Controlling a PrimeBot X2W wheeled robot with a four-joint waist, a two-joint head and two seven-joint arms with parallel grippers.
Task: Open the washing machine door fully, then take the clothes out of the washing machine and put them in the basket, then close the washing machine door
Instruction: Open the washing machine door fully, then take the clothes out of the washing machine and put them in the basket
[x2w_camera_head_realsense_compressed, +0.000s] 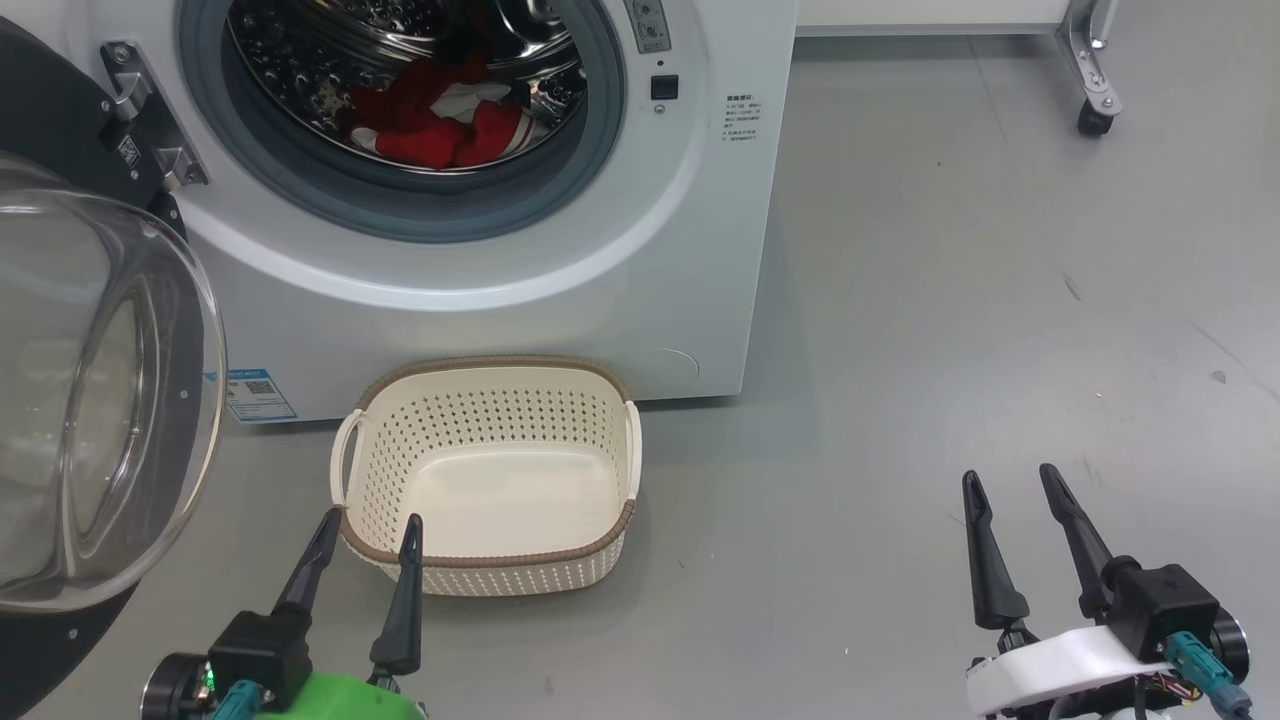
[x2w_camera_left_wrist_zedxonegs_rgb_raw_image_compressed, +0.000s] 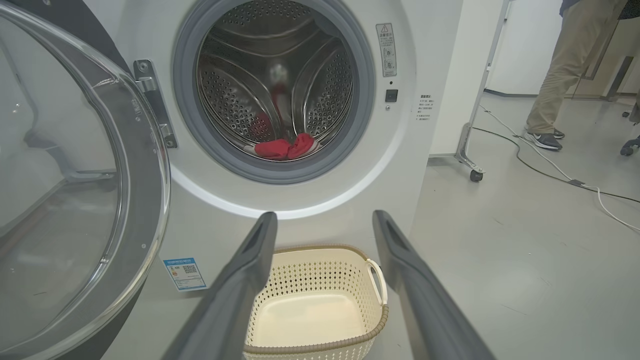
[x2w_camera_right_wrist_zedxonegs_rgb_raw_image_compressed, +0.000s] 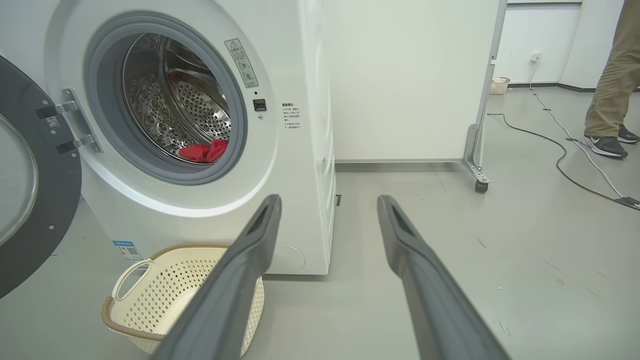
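The washing machine (x2w_camera_head_realsense_compressed: 480, 300) stands on the grey floor (x2w_camera_head_realsense_compressed: 950, 350). The washing machine door (x2w_camera_head_realsense_compressed: 100, 400) is swung out on its hinge at the machine's left side, with the glass bowl facing the camera in the head view. The port is uncovered.

The clothes (x2w_camera_head_realsense_compressed: 440, 125) lie in a red heap with white trim at the bottom of the steel drum, just behind the grey rubber ring.

The basket (x2w_camera_head_realsense_compressed: 500, 415) sits upright on the floor, directly below the port and close against the machine's front panel. It holds nothing.

The left gripper (x2w_camera_head_realsense_compressed: 371, 520) hangs with its two fingers spread wide and grips nothing. In the head view its fingertips overlap the near left corner of the basket; whether they touch the rim cannot be told. In the left wrist view the basket lies between the two fingers and beyond them, and the clothes lie higher up, above the fingertips, inside the drum.

The right gripper (x2w_camera_head_realsense_compressed: 1009, 475) also has its fingers spread wide and grips nothing. It is over bare floor, well apart from the basket, which lies to its left. The clothes lie farther off, up and to its left.

A person's legs (x2w_camera_left_wrist_zedxonegs_rgb_raw_image_compressed: 565, 75) stand in the background beside a floor cable (x2w_camera_left_wrist_zedxonegs_rgb_raw_image_compressed: 550, 170).
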